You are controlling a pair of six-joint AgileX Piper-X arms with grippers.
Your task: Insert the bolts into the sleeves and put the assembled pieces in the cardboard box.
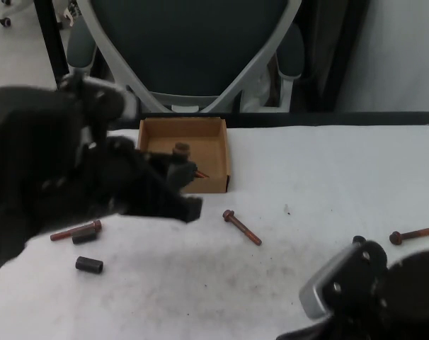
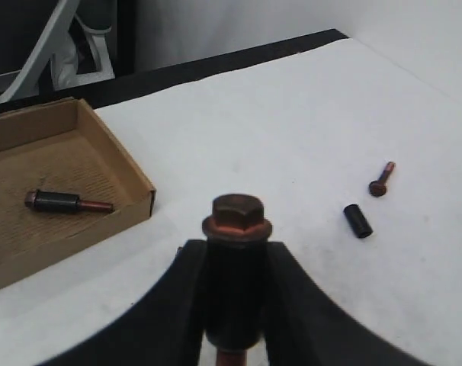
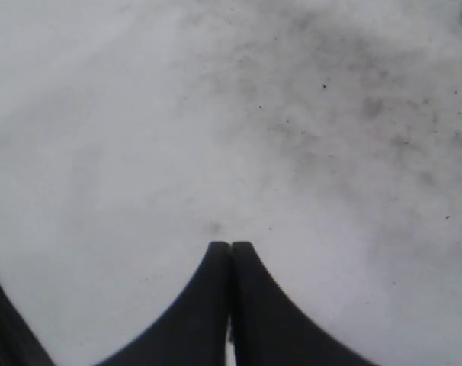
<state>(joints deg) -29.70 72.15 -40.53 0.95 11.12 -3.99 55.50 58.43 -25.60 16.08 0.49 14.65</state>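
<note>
My left gripper [image 2: 237, 255] is shut on a black sleeve [image 2: 235, 297] with a copper bolt through it, the hex head [image 2: 236, 217] standing above the fingers. In the high view this gripper [image 1: 178, 168] hangs over the cardboard box [image 1: 216, 152]. One assembled piece [image 2: 63, 202] lies inside the box [image 2: 132, 171]. Loose on the table are a bolt [image 1: 241, 227], another bolt [image 1: 411, 234], a third bolt [image 1: 74, 230] beside a sleeve [image 1: 84, 238], and a sleeve [image 1: 89, 265]. My right gripper [image 3: 231, 255] is shut on nothing, well above bare table.
A white cloth [image 1: 321, 177] covers the bench. Behind its far edge stands an office chair [image 1: 193, 42]. The right arm [image 1: 363, 287] sits low at the near right corner. A loose bolt [image 2: 381, 179] and sleeve [image 2: 358, 220] lie beside the left gripper's path.
</note>
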